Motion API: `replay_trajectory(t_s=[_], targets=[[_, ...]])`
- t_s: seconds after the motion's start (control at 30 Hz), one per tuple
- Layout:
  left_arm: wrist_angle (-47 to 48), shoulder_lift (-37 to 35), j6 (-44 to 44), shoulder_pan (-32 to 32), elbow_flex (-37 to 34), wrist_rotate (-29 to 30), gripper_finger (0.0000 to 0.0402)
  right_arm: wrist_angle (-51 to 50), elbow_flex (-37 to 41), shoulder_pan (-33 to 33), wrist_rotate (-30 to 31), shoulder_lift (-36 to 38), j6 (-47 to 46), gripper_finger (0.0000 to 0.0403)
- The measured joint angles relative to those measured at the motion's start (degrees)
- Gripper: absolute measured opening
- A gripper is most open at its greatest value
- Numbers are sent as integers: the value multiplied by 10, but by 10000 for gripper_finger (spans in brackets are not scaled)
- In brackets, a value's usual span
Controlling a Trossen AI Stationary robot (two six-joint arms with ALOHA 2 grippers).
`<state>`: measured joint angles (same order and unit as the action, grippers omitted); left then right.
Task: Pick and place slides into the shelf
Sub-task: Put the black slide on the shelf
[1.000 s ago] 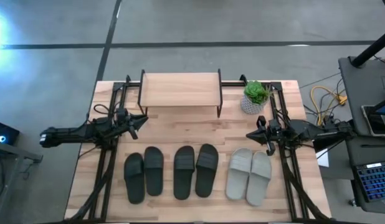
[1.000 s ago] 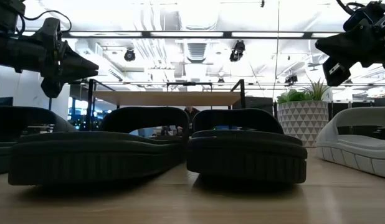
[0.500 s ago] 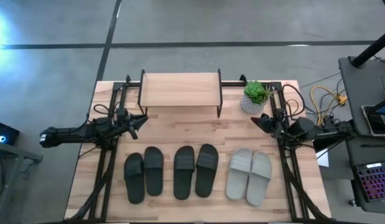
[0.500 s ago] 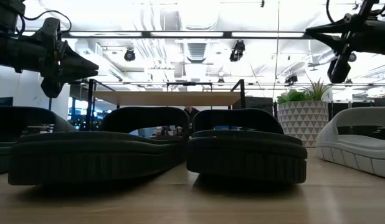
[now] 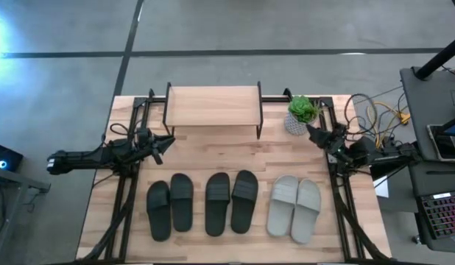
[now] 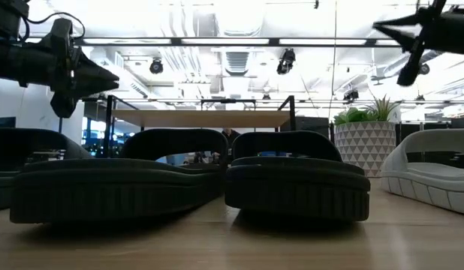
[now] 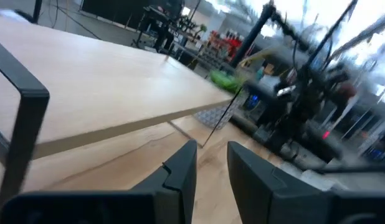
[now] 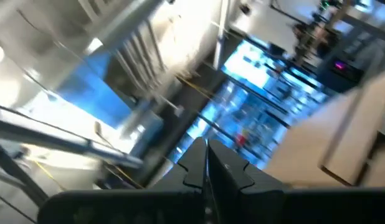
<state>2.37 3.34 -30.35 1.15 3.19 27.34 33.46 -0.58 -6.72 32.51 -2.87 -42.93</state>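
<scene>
Six slides lie soles down in a row along the near part of the table: a black pair (image 5: 169, 205), a second black pair (image 5: 232, 201) and a pale grey-green pair (image 5: 294, 207). The shelf (image 5: 213, 107) stands on its thin black legs at the far middle of the table. My left gripper (image 5: 168, 140) hovers open near the shelf's left end, its fingers (image 7: 180, 177) pointing toward the shelf board (image 7: 86, 87). My right gripper (image 5: 310, 129) is shut and raised high (image 6: 378, 26) beside the potted plant, pointing up (image 8: 207, 149).
A small green plant in a white patterned pot (image 5: 302, 115) stands right of the shelf, close under my right gripper. Bare tabletop (image 5: 227, 151) lies between the shelf and the slides. Black arm frames (image 5: 124, 195) run along both table sides.
My right gripper has risen and swung from above the grey-green slides toward the far right corner, next to the plant, tipping its fingers upward. My left arm and all slides have stayed still.
</scene>
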Motion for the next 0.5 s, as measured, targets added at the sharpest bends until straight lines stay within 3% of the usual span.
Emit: replay_trajectory(t_s=[0.1, 0.17, 0.3, 0.37, 0.5], targets=[[-75, -1, -107, 0, 0, 8, 75, 87, 0, 0, 1, -24, 27, 9], [-130, 0, -123, 0, -1, 13, 75, 133, -8, 0, -15, -53, 44, 9], [-245, 3, -20, 0, 4, 14, 75, 163, -67, 0, -64, -144, 74, 9], [-308, 2, 38, 0, 5, 15, 75, 161, -103, 0, -64, -201, 86, 9], [-423, 2, 69, 0, 3, -14, 75, 161, -184, 0, -54, -319, 98, 9]])
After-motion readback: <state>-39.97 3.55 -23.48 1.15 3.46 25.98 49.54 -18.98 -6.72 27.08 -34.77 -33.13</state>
